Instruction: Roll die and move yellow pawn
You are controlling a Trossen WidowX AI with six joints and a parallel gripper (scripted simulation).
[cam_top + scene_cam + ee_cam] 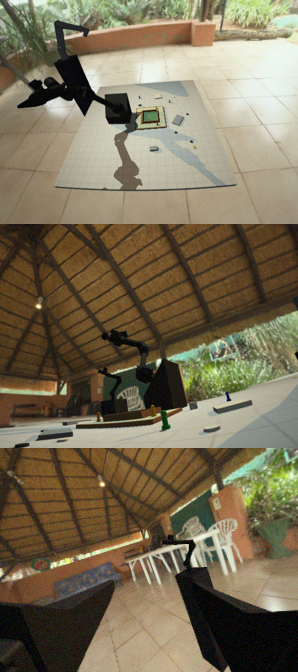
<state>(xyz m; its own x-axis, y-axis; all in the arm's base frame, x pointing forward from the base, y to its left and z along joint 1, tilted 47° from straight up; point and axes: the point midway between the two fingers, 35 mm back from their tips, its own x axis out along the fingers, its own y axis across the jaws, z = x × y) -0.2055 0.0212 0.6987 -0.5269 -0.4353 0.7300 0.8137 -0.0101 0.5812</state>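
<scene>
My gripper point(25, 95) point(103, 336) point(153, 585) is open and empty, raised far from the board and pointing away from it. The grey die point(140, 105) point(193, 406) lies on the table outside the board, near its back left corner in the top view; its top pips are too small to read. The yellow pawn point(156, 107) point(153, 410) stands upright on the board point(162, 116) point(112, 424), by the far edge in the top view. The green-floored tray point(150, 122) point(126, 416) sits in the board's middle, with no die visible in it.
An orange pawn point(158, 124) point(98, 417) stands on the board. A blue pawn point(139, 97) point(227, 396) and green pawn point(169, 101) point(165, 420) stand off it. A beige block point(157, 96) point(233, 406), grey slab point(177, 120) point(56, 433), grey block point(153, 148) and discs lie around. Another arm point(190, 554) stands behind.
</scene>
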